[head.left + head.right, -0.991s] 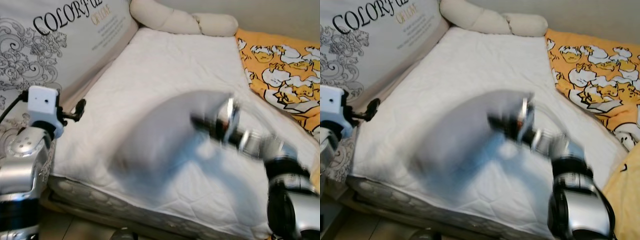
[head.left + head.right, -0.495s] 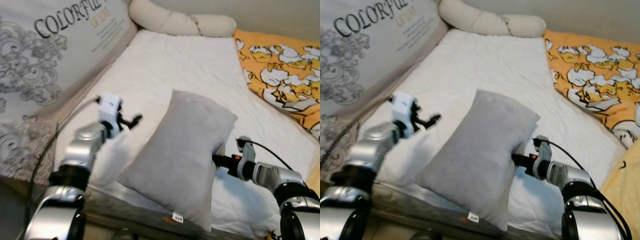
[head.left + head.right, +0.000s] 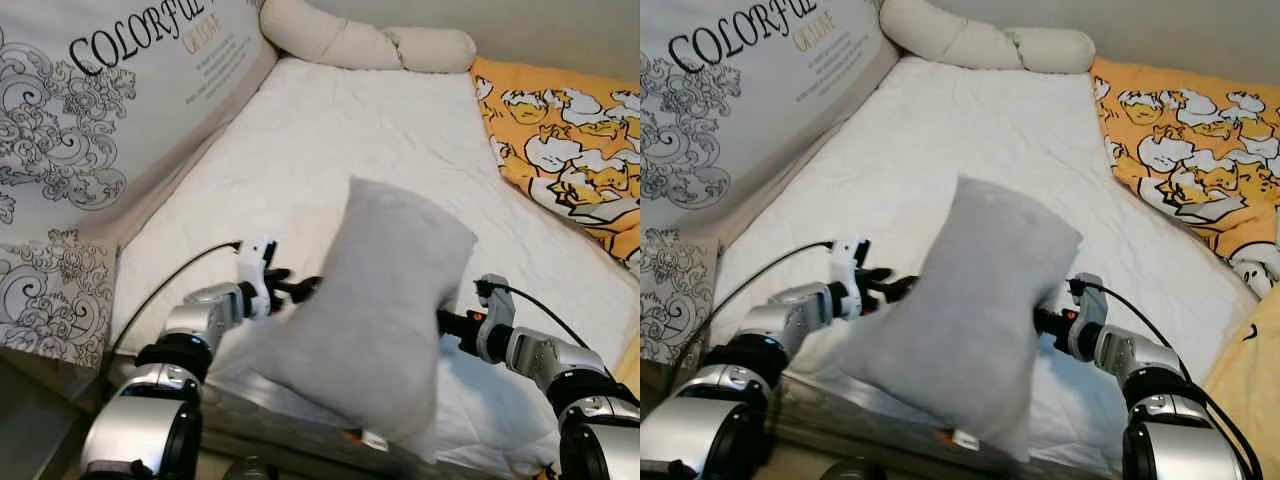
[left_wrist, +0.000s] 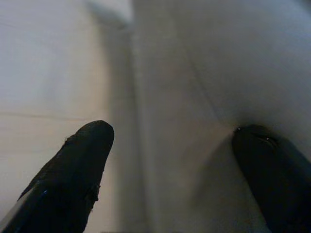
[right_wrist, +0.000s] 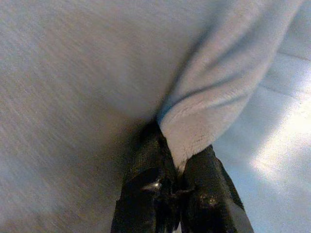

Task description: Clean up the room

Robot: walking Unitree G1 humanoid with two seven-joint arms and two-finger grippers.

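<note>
At lower centre of the frame, over the bed's (image 3: 330,150) near edge, the grey pillow (image 3: 385,310) stands tilted between both hands: the right hand (image 5: 177,182) pinches its edge, while the left hand (image 4: 172,160) gapes against its opposite side.

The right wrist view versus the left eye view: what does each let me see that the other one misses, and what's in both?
The right wrist view alone shows the grip up close: the right gripper has its black fingers pinched on a fold of the grey pillow.

The left eye view alone shows the setting: the white mattress, an orange cartoon-print blanket, a cream bolster, a printed cushion, and the left gripper open at the pillow's other side.

Both show the grey pillow, the right gripper and a stretch of white bedding.
</note>
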